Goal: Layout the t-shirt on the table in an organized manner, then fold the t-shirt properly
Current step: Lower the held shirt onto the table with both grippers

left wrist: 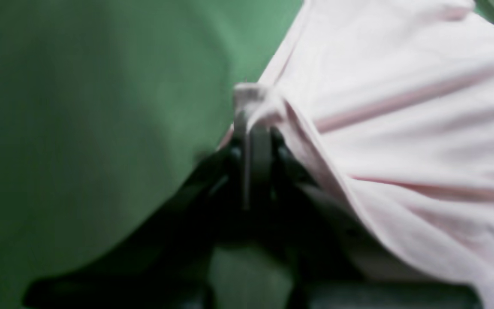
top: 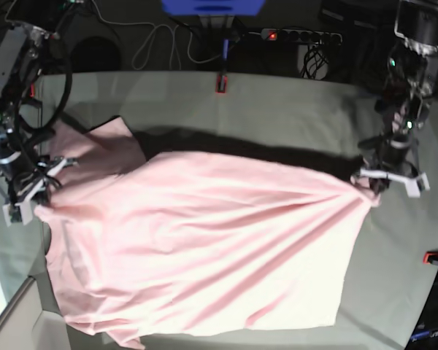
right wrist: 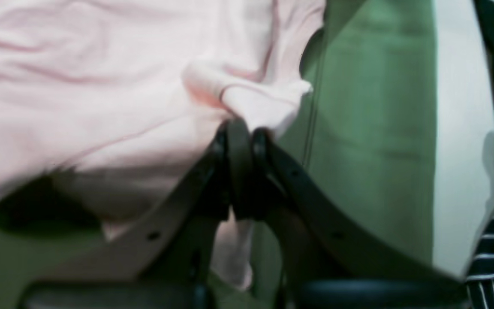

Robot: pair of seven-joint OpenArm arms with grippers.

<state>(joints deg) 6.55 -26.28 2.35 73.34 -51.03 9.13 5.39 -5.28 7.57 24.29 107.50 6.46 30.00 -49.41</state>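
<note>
We are in the laying-out stage, and no fold has begun. The t-shirt [top: 204,248] stretches across the middle of the table [top: 292,109] in the base view, lifted at both ends and casting a dark shadow along its upper edge. At the left of that frame, the right gripper [right wrist: 247,124] pinches a bunched corner tight. At the right, the left gripper [left wrist: 251,116] has fabric between nearly closed jaws, though the blurred wrist view leaves the firmness of that hold unclear. Creases fan from that corner; the shirt has yet to be lowered, smoothed, then folded.
</note>
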